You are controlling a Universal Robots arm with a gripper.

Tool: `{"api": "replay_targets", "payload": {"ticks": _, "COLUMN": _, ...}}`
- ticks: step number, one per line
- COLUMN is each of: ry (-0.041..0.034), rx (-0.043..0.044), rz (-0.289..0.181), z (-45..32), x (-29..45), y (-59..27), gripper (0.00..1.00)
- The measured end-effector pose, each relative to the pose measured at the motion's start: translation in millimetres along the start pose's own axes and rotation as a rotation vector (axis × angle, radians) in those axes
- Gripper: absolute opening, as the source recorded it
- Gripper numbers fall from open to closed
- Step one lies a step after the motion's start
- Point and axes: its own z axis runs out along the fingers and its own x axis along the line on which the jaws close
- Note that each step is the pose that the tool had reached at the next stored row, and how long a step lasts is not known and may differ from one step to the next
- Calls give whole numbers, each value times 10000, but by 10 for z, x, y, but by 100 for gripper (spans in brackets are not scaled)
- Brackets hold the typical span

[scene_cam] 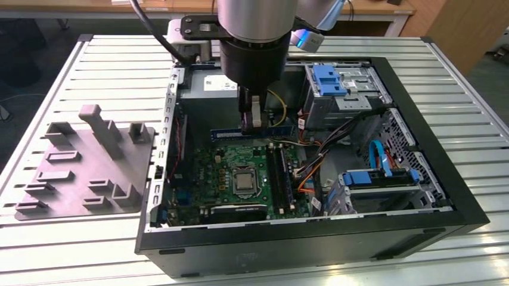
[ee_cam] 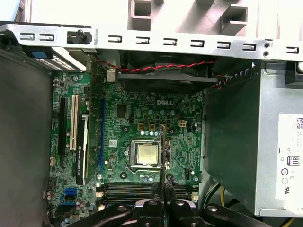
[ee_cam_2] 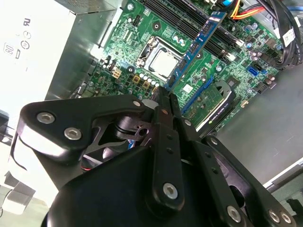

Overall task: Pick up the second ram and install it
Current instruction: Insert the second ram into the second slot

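Slatted metal table (scene_cam: 64, 250) carries an open black PC case (scene_cam: 318, 238), which takes the centre and right of the frame in the exterior view. A grey tray with upright posts (scene_cam: 71, 179) lies at the exterior view's left, mid-height. The grey power-supply box (scene_cam: 208, 86) sits inside the case, upper centre. The green motherboard (scene_cam: 214, 173) lies below it in the frame, with the silver processor socket (scene_cam: 242, 180) near the board's middle.

Claw (scene_cam: 250, 119): narrow, its 2 fingers pinched on the second ram (scene_cam: 270, 130). The stick hangs level above the motherboard, clear of it, in the frame's upper centre. The grip looks to be about midway along the top edge. In the second wrist view the stick (ee_cam_2: 196, 45) runs out from the claw (ee_cam_2: 163, 92) over the socket area.

Handling (judgement):
- Light, thin and stiff, so weight is no issue.
- Fragile: the board could flex or crack if pressed off-square.
- Smooth flat faces may slip in the pads under push-in load.
- Best hold is on the 2 flat faces near the top edge at mid-length, keeping off the contact edge.
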Motion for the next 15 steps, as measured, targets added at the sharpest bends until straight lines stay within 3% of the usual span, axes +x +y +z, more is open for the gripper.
{"api": "replay_targets", "payload": {"ticks": 5, "ry": -3, "rx": 6, "rz": 143, "z": 4, "x": 0, "y": 0, "gripper": 13}}
{"api": "replay_targets", "payload": {"ticks": 15, "ry": -22, "rx": 76, "rz": 1867, "z": 27, "x": 1, "y": -1, "gripper": 13}}
